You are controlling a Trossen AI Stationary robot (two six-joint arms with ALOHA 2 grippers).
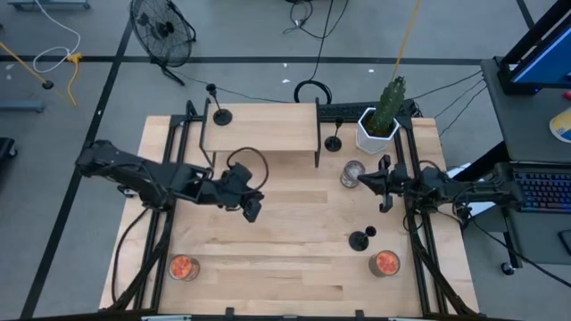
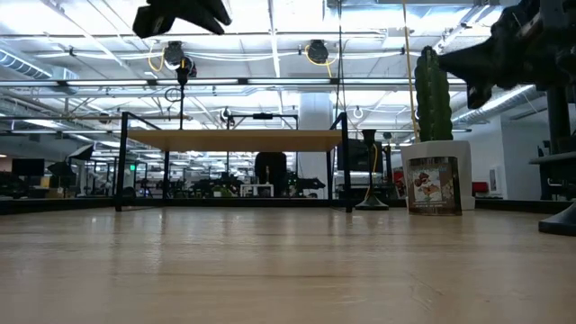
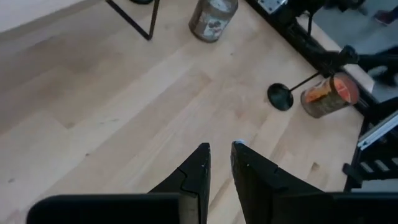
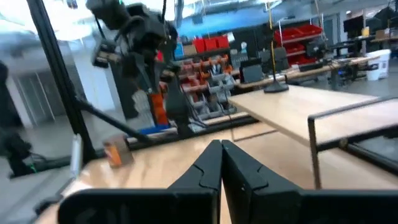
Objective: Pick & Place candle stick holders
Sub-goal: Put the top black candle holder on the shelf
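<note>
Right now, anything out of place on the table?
Not that I can see. The candle stick holder near the orange-labelled can is standing upright.

The counter (image 1: 268,232) is pale blond wood with fine grain, the candle holders (image 1: 359,239) matte black, the cactus (image 1: 390,100) green in a white pot (image 1: 368,134), the two jars (image 1: 385,263) hold orange-red, and both arms and the small shelf's frame (image 1: 203,134) are black.
</note>
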